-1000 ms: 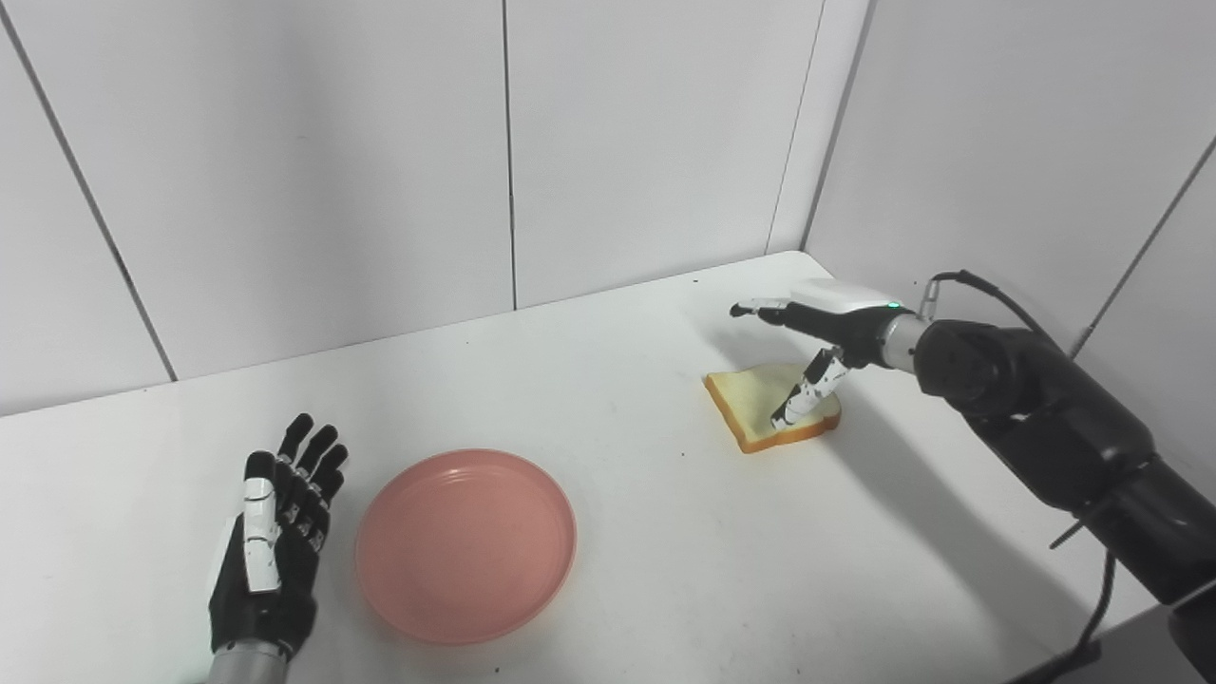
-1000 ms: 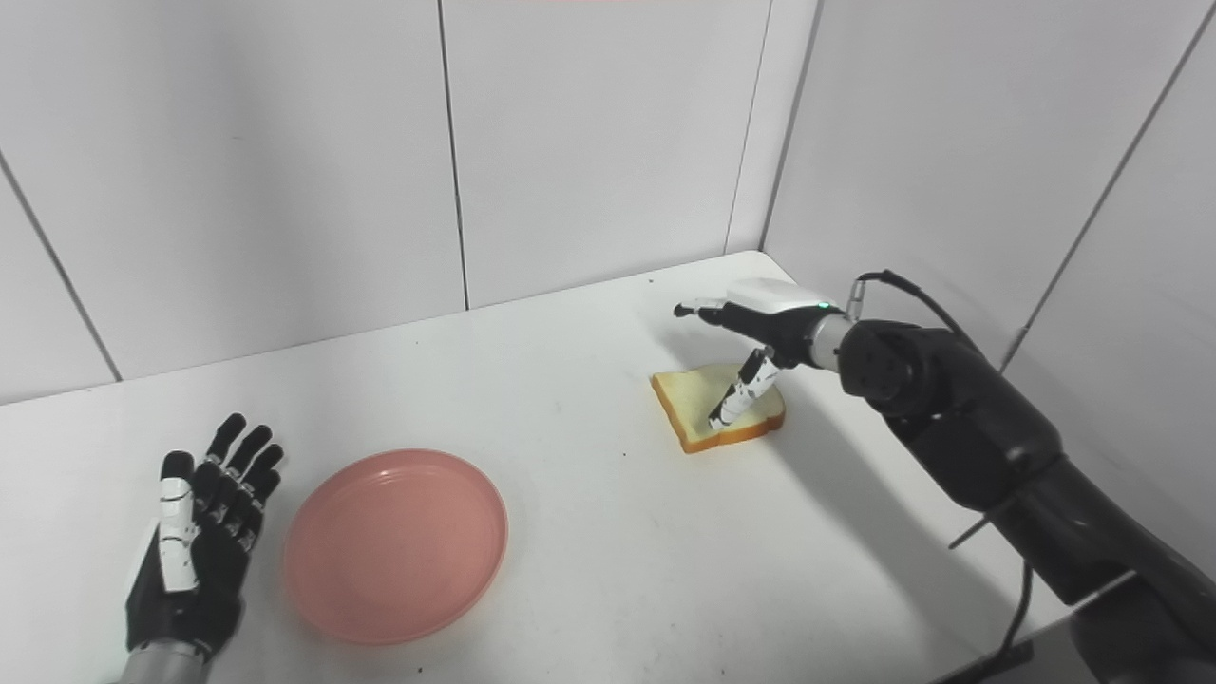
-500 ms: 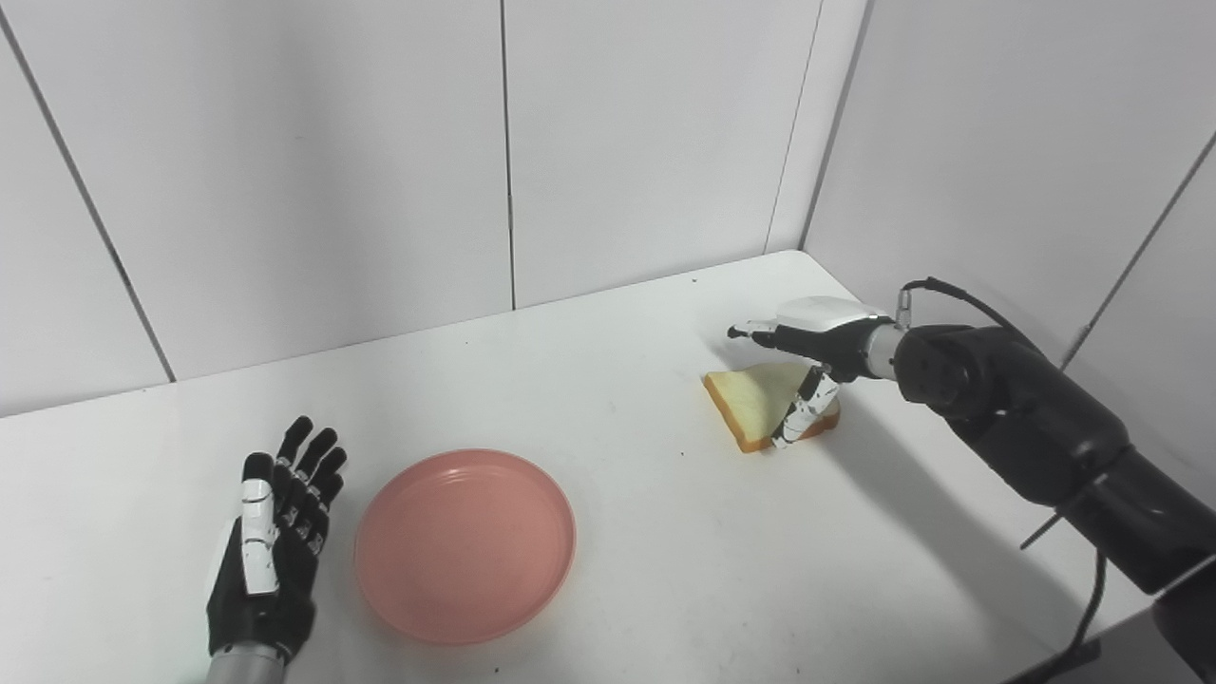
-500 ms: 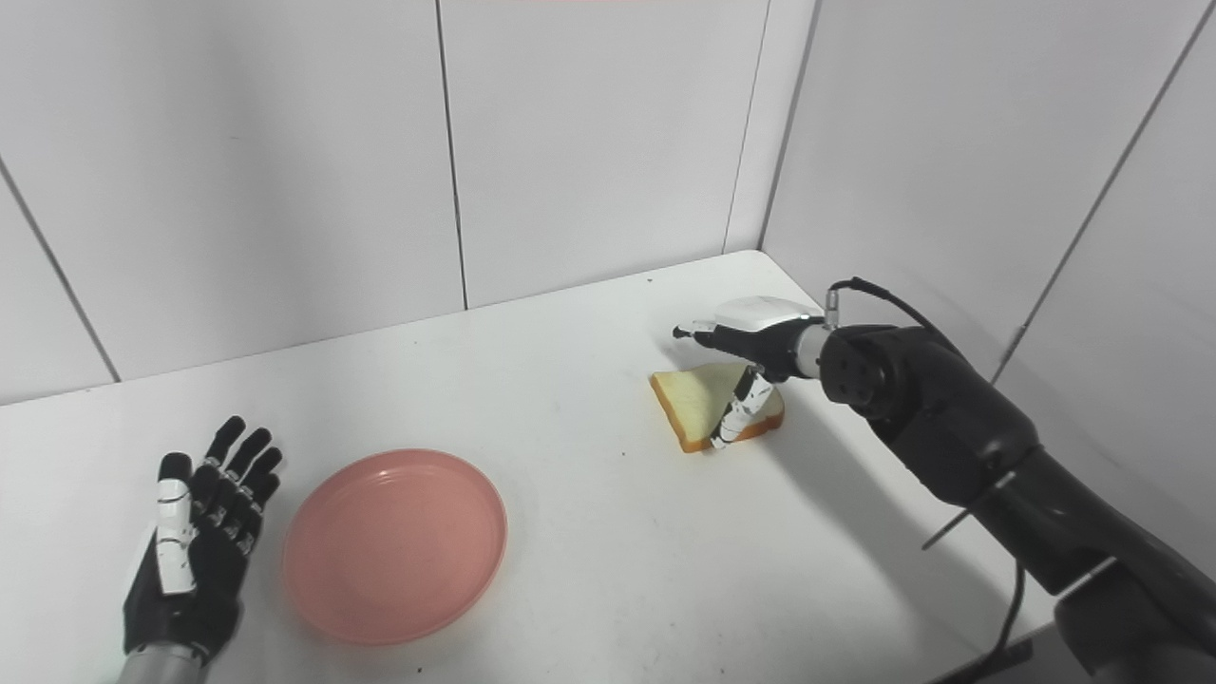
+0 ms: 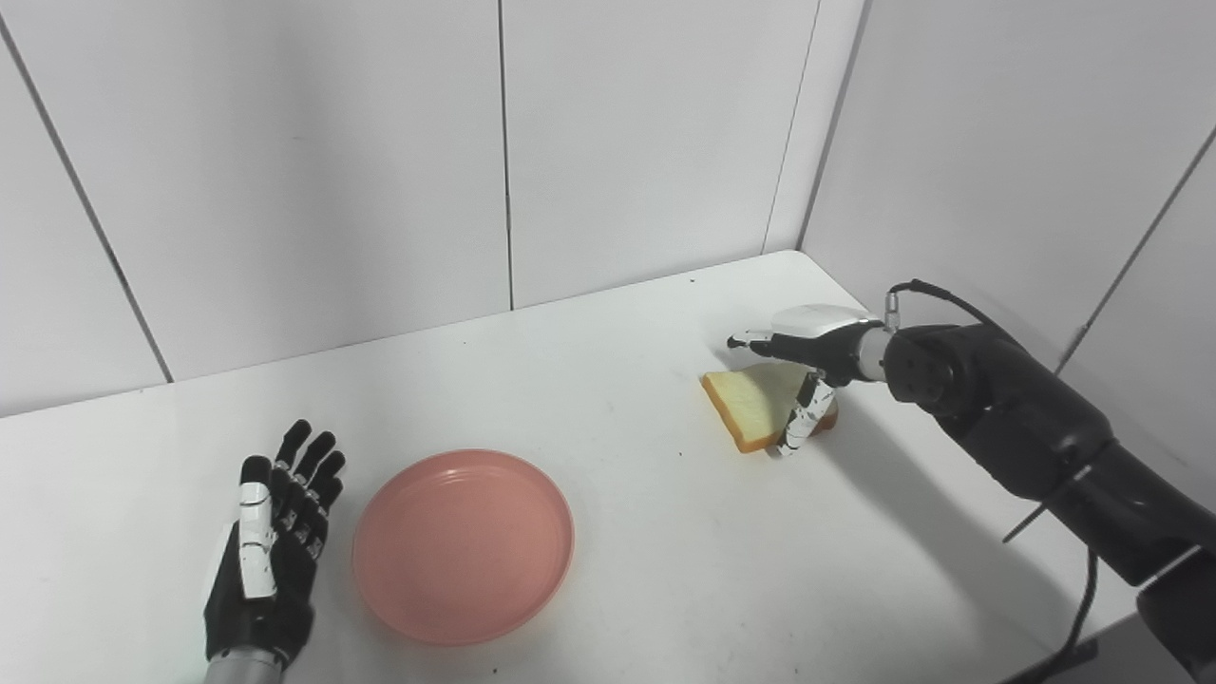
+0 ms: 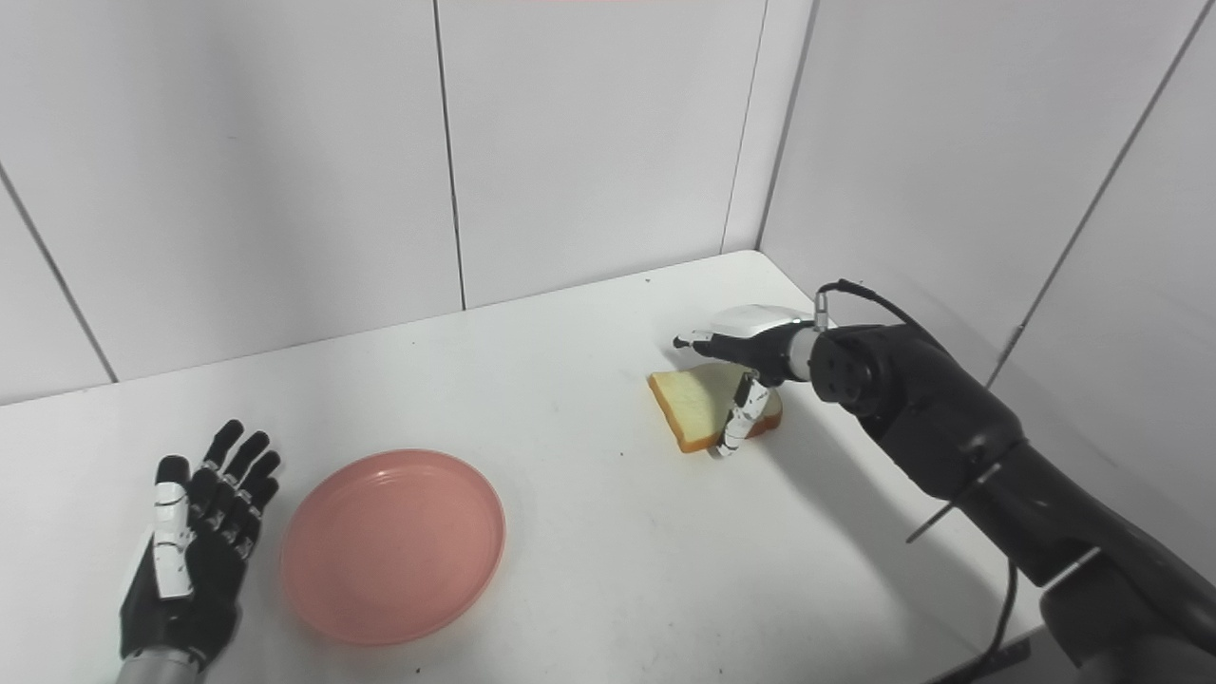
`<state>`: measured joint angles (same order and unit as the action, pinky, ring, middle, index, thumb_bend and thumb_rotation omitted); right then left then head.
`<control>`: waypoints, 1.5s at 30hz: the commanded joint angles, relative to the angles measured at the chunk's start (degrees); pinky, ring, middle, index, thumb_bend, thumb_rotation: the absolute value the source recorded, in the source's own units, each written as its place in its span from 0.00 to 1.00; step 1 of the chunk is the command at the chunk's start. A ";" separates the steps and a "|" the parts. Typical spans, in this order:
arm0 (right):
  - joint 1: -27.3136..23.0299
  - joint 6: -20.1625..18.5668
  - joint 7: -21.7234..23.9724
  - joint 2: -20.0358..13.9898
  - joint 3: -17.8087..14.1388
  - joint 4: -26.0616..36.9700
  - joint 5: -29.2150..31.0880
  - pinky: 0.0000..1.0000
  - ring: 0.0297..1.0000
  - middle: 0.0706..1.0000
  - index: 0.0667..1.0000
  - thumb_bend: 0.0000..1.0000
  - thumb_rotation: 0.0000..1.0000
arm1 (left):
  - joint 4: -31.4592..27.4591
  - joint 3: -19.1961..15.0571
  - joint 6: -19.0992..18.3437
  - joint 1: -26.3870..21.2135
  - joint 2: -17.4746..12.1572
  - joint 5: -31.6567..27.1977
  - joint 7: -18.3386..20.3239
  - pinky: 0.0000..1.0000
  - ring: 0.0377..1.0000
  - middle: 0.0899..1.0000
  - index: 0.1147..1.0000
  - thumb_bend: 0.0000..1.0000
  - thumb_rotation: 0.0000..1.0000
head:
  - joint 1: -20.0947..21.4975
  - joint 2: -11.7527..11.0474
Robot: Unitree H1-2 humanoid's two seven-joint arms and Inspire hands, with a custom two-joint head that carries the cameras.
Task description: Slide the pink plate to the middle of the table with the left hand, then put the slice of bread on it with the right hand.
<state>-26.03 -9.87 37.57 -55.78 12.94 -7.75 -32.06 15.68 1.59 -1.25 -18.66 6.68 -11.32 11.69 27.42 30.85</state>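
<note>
A white table (image 5: 665,532) fills a corner between white wall panels. A pink plate (image 5: 464,544) lies flat near its front edge, left of the middle. A slice of bread (image 5: 757,404) lies toward the far right corner, well apart from the plate. The left hand (image 5: 271,551) rests flat by the front left, just beside the plate.

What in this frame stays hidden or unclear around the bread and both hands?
- Far right part of the tan bread slice: covered by the right hand, both views.
- Thumb contact with the slice's edge: too small to tell.
- Black left hand: wrist cut off by the bottom edge.
</note>
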 commanded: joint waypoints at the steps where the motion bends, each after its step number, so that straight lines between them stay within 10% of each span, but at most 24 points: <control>1: -2.53 -0.39 -0.25 -1.32 -0.71 0.87 -0.96 0.89 0.98 0.98 0.97 1.00 0.24 | -0.71 0.00 -1.02 0.20 0.17 -0.42 -0.33 0.99 0.95 0.93 0.92 0.70 1.00 | -0.13 0.08; 45: -0.28 3.10 -6.84 2.89 -0.72 0.11 -4.31 0.63 0.68 0.72 0.73 0.81 0.04 | -2.76 0.17 -2.57 0.59 0.37 -0.34 -0.77 0.99 0.94 0.92 0.92 0.69 1.00 | -0.14 1.20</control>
<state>-25.55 -8.32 31.59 -52.07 13.13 -8.70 -36.84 13.79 1.67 -3.20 -17.97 6.83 -11.31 11.18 27.33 31.99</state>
